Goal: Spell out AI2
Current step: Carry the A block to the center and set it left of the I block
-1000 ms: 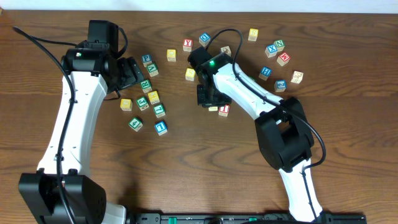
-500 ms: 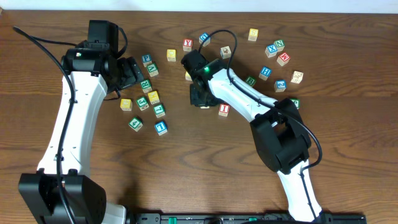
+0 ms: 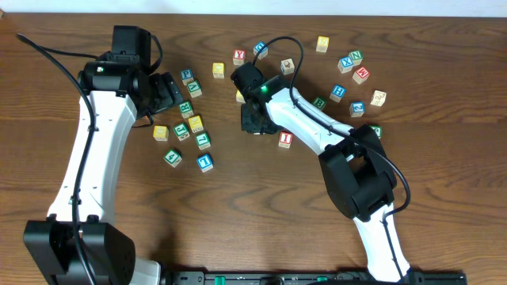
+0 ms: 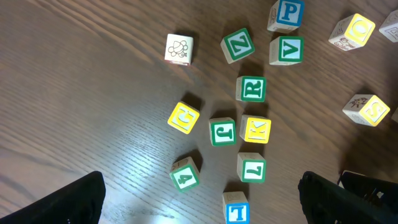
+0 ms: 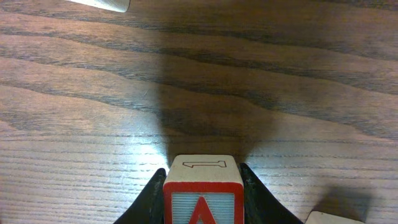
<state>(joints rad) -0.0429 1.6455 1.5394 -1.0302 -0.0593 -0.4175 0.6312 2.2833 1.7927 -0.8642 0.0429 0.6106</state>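
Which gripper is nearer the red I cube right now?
Right. The right gripper, shut on the A cube, is just beside the red I cube. The left gripper, jaws open, is much farther away, beyond the right one.

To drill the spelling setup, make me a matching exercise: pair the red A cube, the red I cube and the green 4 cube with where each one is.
Things:
1. red A cube
2. red I cube
3. green 4 cube

Places:
a. lying loose beside the right arm
b. lying loose near the green J cube
c. clamped in the jaws of the right gripper

Pairs: 1-c, 2-a, 3-b.
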